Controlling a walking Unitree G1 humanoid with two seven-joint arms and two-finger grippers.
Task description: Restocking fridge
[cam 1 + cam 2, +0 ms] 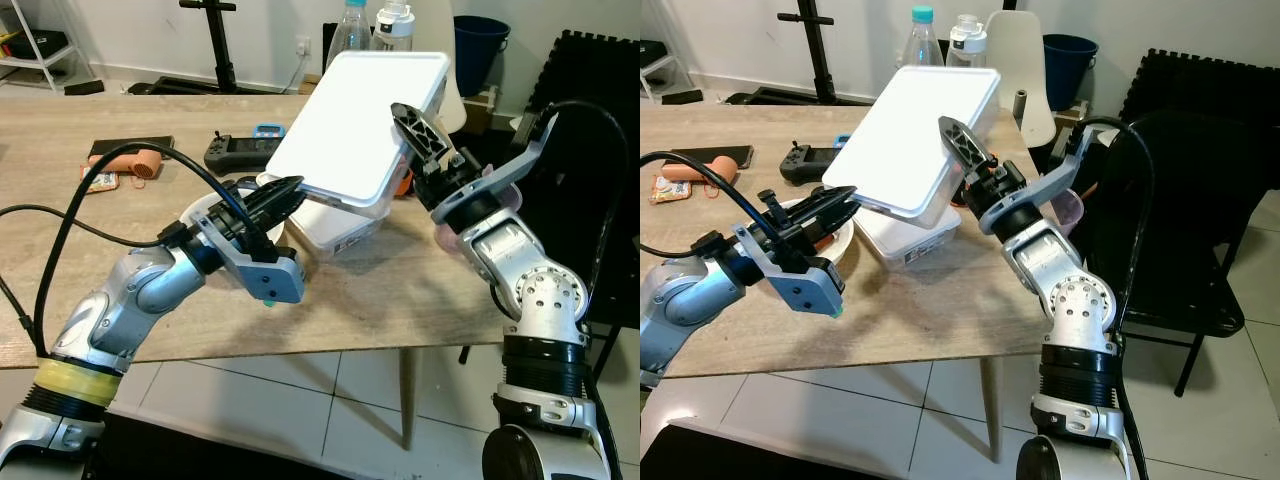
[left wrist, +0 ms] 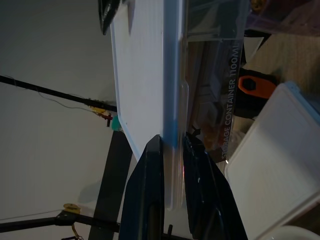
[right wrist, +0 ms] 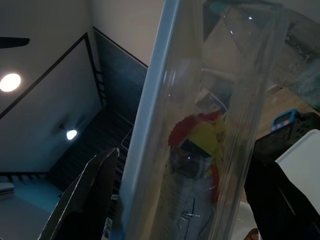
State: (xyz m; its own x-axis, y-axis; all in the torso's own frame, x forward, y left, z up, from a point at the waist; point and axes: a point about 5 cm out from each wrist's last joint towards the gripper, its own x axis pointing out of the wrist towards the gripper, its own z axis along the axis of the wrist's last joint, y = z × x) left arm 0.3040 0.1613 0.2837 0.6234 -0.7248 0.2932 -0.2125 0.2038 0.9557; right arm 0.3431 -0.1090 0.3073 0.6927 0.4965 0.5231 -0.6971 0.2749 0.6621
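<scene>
A clear storage container with a white lid [image 1: 360,120] hangs tilted above the wooden table [image 1: 400,300], held between both grippers. My left gripper [image 1: 290,195] is shut on the lid's lower rim; in the left wrist view its fingers [image 2: 150,190] pinch that edge [image 2: 170,100]. At the container's right side my right gripper [image 1: 415,135] is shut on it, and the right wrist view shows the clear wall [image 3: 200,125] between the fingers [image 3: 85,200]. A second white-lidded container [image 1: 335,228] rests on the table right below.
A white bowl [image 1: 835,240] sits under my left gripper. Further back lie a game controller [image 1: 235,150], a dark flat item [image 1: 130,147] and two bottles [image 1: 350,30]. A black chair [image 1: 1200,200] stands to the right; the table's front edge [image 1: 300,350] is close.
</scene>
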